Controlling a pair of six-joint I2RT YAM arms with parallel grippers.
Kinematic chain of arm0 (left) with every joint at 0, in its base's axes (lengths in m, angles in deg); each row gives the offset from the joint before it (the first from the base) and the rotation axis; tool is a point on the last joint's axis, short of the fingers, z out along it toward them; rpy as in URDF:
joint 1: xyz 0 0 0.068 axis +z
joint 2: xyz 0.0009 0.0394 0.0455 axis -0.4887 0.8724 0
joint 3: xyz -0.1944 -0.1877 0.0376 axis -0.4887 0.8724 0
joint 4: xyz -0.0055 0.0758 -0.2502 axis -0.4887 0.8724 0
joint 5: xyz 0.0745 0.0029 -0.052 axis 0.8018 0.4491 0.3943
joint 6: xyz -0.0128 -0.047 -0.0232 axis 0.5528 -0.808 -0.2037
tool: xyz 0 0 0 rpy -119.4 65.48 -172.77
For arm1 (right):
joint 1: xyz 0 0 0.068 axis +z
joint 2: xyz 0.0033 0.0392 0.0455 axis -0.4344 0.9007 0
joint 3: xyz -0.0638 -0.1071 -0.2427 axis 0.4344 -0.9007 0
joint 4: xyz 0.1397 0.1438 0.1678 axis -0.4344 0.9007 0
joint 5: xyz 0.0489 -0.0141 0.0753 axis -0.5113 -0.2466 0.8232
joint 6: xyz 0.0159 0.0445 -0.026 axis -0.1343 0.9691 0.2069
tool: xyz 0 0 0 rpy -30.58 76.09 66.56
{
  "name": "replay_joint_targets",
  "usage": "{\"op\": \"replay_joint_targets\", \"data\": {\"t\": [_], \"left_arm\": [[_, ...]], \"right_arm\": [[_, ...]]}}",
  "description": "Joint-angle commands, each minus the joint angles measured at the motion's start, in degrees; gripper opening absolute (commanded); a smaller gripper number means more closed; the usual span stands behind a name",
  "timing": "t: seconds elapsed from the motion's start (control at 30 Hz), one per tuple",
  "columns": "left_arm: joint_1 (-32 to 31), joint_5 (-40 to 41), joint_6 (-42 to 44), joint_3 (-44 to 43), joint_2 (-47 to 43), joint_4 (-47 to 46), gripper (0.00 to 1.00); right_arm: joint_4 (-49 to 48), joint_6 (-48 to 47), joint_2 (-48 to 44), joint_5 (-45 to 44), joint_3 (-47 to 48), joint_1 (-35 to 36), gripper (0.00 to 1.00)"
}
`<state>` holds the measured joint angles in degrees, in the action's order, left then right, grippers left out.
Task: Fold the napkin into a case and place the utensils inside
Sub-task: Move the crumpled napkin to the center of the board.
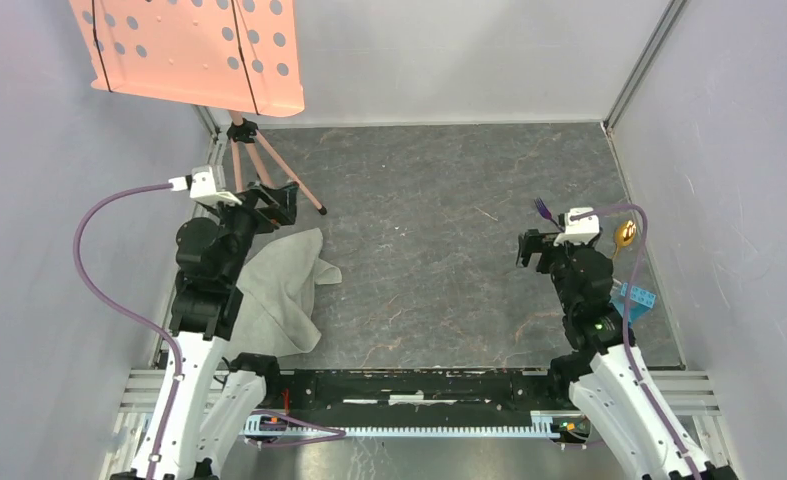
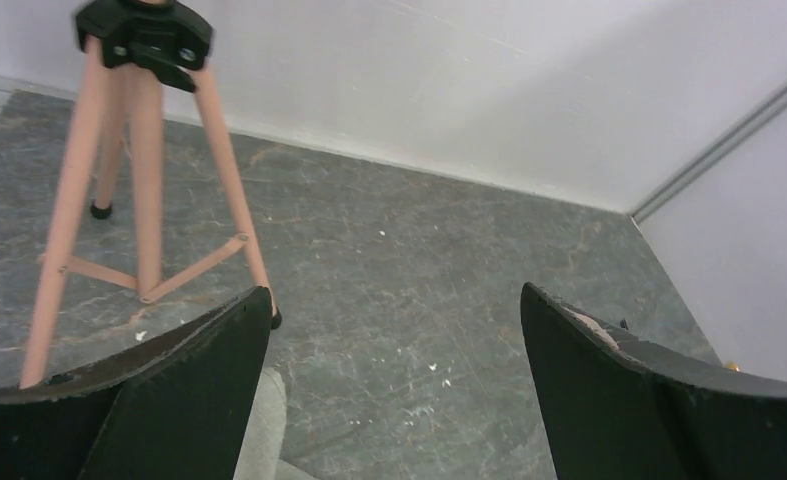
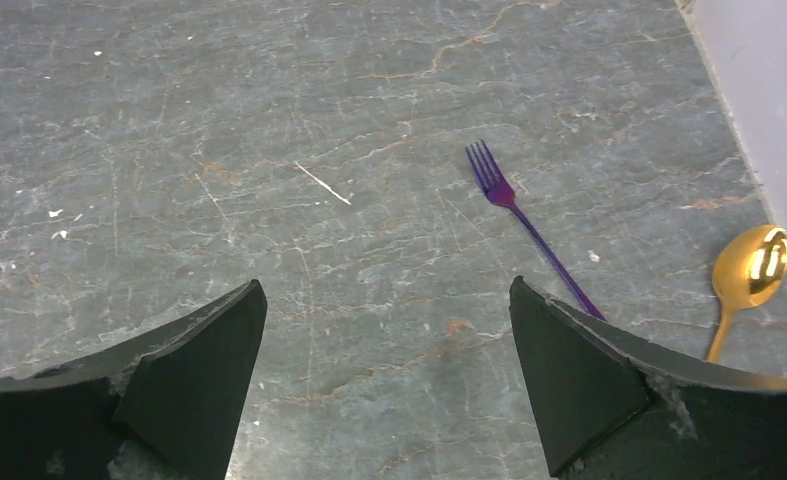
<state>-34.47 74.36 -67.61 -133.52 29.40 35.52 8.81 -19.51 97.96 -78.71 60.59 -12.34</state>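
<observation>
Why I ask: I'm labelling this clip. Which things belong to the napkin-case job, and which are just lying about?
For the job: grey napkin, purple fork, gold-bowled spoon.
Just lying about: pink perforated panel, tripod under it, blue toy block.

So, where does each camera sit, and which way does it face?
Top external: above and behind, looks down on the table; left arm, right arm show.
Left wrist: on its arm, faces tripod and far wall; open left pincer shows.
Right wrist: on its arm, looks down at fork and spoon; open right pincer shows.
Shared: fork in top and right wrist.
</observation>
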Motion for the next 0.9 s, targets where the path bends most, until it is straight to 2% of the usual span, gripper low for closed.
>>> {"op": "replay_joint_targets", "data": {"t": [0.0,0.23,0.37,0.43,0.5,0.57,0.63,0.73,0.87], "left_arm": [[-5.0,4.8,4.9,-3.6,1.2,2.2,1.0],[-14.4,21.1,6.2,-5.9,1.2,9.5,1.0],[-16.6,32.0,-4.0,-6.6,-0.1,22.2,1.0],[-16.6,35.8,-11.3,-5.8,0.0,30.2,1.0],[-16.6,36.2,-17.1,-5.0,2.7,37.5,1.0],[-16.6,35.1,-22.9,-3.6,6.6,43.8,1.0],[-16.7,33.2,-27.7,-1.5,10.6,46.4,1.0],[-16.8,32.8,-31.6,1.6,14.6,46.7,1.0],[-17.2,31.6,-34.2,6.4,17.9,40.4,1.0]], "right_arm": [[-6.1,3.5,5.3,-2.9,0.6,3.3,0.98],[-11.3,10.5,22.3,-9.7,5.4,13.9,0.98],[-14.3,17.0,32.3,-20.5,10.5,21.8,0.98],[-15.4,21.1,37.0,-21.7,14.0,24.6,0.98],[-19.5,24.8,40.8,-18.4,15.6,26.5,0.98],[-29.0,26.6,42.9,-11.9,13.7,27.8,0.98],[-37.2,29.0,45.0,-7.6,11.9,28.4,0.98],[-45.0,25.6,51.8,7.2,15.6,28.9,0.98],[-51.8,23.1,58.4,17.5,17.9,30.0,0.98]]}}
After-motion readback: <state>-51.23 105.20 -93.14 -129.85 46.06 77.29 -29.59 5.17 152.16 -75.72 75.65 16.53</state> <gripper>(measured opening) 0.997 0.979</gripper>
